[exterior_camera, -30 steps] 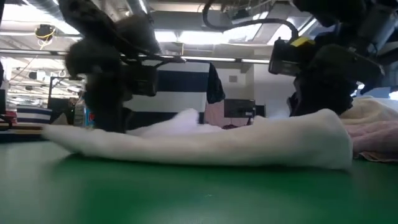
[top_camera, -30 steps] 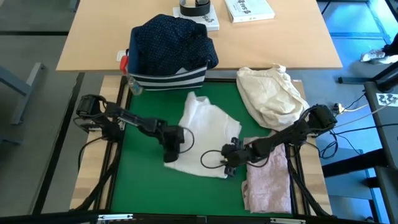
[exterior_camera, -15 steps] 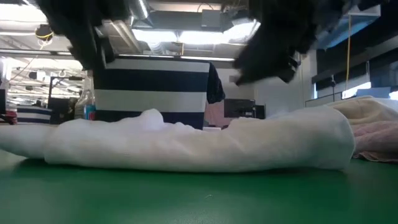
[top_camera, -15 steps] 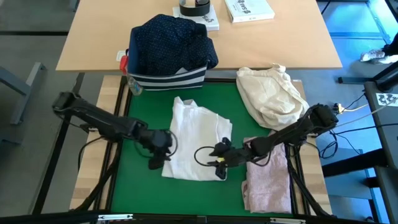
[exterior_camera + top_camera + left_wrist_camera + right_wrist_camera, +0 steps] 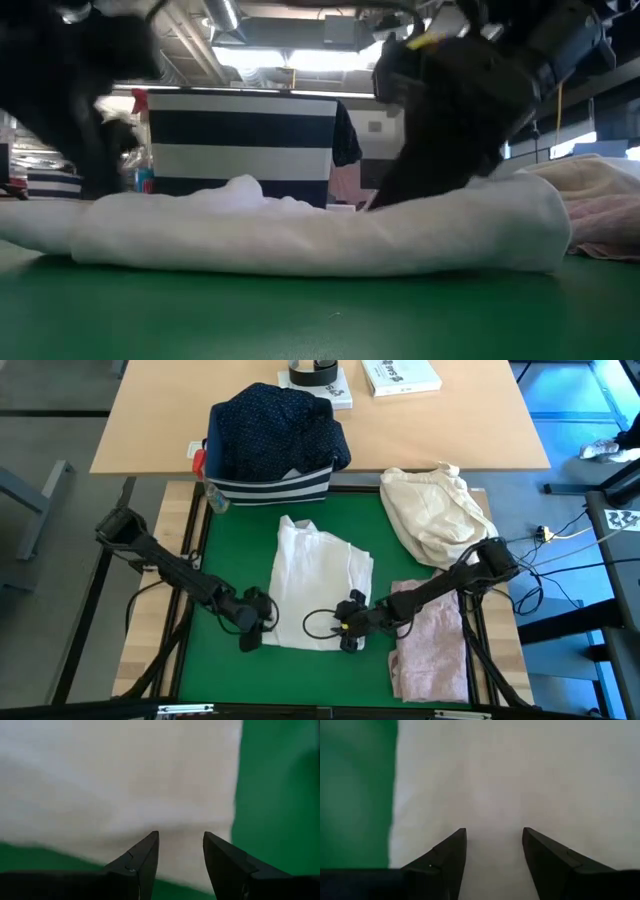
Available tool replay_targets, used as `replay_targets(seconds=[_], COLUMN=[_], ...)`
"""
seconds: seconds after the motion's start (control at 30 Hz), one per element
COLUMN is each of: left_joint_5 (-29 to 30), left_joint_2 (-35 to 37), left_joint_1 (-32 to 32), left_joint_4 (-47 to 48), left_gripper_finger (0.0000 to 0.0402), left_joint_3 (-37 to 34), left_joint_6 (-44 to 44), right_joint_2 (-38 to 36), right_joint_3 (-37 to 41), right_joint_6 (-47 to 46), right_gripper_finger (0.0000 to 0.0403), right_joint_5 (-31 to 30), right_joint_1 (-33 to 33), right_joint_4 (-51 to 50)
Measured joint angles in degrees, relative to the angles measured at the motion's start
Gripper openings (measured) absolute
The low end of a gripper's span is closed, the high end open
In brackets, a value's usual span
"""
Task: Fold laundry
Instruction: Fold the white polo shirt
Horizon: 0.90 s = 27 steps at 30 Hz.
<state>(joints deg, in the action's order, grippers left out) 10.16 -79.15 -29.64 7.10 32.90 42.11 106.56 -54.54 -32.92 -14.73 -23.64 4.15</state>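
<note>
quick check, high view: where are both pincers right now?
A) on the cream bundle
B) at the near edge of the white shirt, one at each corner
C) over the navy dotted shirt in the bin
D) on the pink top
B: the left pincer and right pincer sit at the two near corners of the white shirt on the green mat, fingers apart in both wrist views.

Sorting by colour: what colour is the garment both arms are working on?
White; the shirt shows best in the high view, against the green mat.
</note>
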Motion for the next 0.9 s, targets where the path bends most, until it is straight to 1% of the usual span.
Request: replay_targets(seconds=[0.1,0.23,0.4,0.47,0.63,0.7,0.8,0.9], left_joint_5=[-2.1,-1.0,-0.8,-0.9,-6.0,-5.9,-3.1,1.3], left_joint_2=[-2.6,-6.0,-6.6,-5.3,1.3,4.9,8.7,10.7], left_joint_1=[-0.9,-2.8,-6.1,-7.3,-7.9,-7.5,-6.7,-5.5], left_joint_4=[-0.8,-1.3,4.2,5.6,11.3,10.4,10.2,6.0], left_gripper_finger=[0.0149,0.0149,0.0149,0.0148,0.0148,0.0148,0.0148,0.0148], left_joint_3=[-0.7,-1.4,-2.1,-2.2,0.1,1.7,2.5,3.3], left_joint_6=[1.5,2.5,6.1,6.8,7.2,7.2,7.1,4.8], right_joint_2=[0.9,1.0,0.9,0.9,-0.6,-2.0,-4.4,-6.5], right_joint_3=[0.0,-0.2,-0.3,-0.3,-0.7,-1.7,-3.8,-5.8], right_joint_6=[0.2,0.3,1.8,1.8,0.4,0.2,1.0,2.1], right_gripper_finger=[0.0193,0.0193,0.0193,0.0193,0.0193,0.0193,0.0193,0.0193], right_joint_5=[0.3,0.1,-0.2,-0.2,0.7,0.2,-0.1,-0.1], right_joint_1=[0.0,0.0,-0.5,-0.7,-0.7,-0.7,-0.7,-0.8], right_joint_4=[-0.9,-3.3,-7.8,-7.1,-5.6,-5.4,-4.9,-7.7])
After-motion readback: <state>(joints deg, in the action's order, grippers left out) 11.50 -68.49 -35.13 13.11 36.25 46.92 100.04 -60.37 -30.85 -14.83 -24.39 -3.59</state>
